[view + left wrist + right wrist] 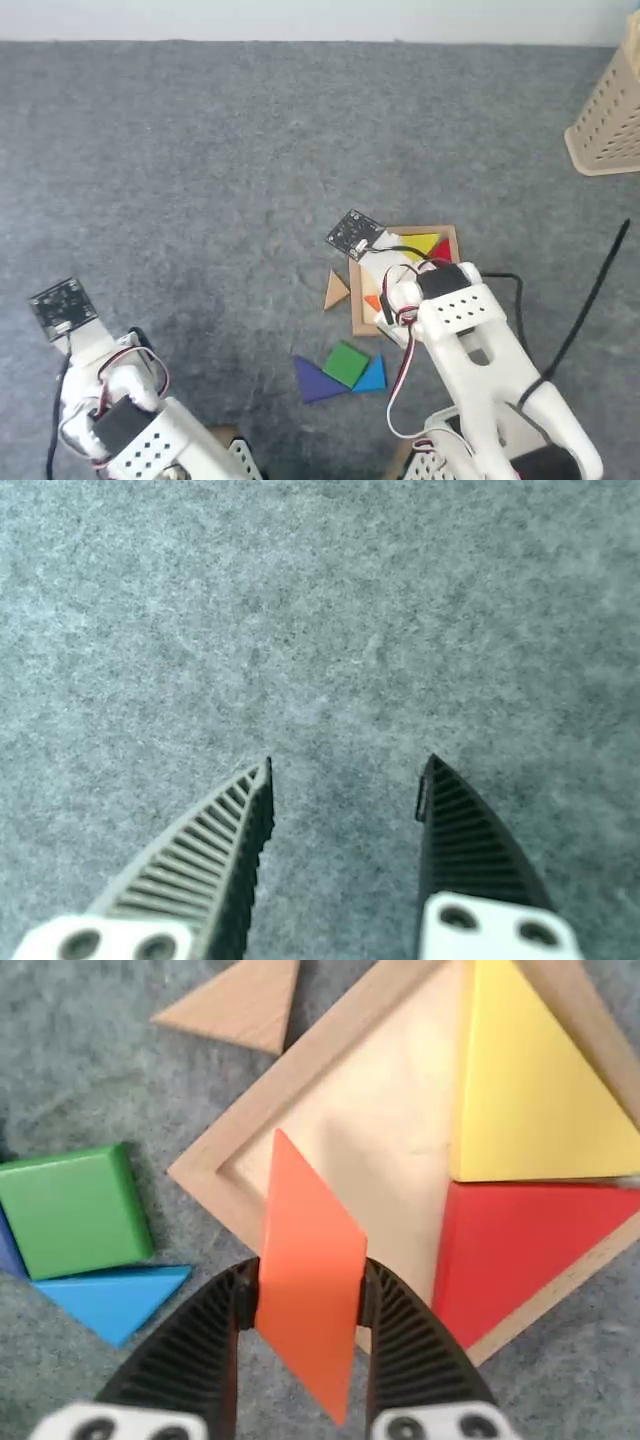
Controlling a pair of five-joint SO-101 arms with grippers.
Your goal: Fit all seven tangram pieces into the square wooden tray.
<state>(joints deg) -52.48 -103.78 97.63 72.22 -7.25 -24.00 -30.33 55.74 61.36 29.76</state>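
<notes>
Hanging over bare grey desk point(300, 600), the left pincer point(350, 765) has its jaws apart with nothing between them. No piece lies near it, and it looks idle in the job for now.

Well off toward the right pincer point(308, 1295), four pieces lie loose on the desk. A tan triangle point(245, 1005) sits just outside the tray point(370, 1140), ahead of that pincer and to its left, near the rim but apart from it. A purple triangle point(315, 380), green square point(70, 1210) and blue triangle point(115, 1295) huddle together, touching one another, to the pincer's left and a little behind it, the blue one nearest.

The right pincer itself is clamped on the orange piece point(305, 1230), a parallelogram held flat with its side edges against the pads, over the tray's near-left corner. Whether its underside touches the tray floor cannot be told.

Past the pincer, to its right and ahead, a yellow triangle point(530, 1090) and a red triangle point(520, 1250) lie flat inside the tray, meeting along one edge and filling that side.

By my count two of seven are seated, one is in hand and four wait, so the job is under a third done. The bare floor under the orange piece must take all five, so the fit will likely be tight.
</notes>
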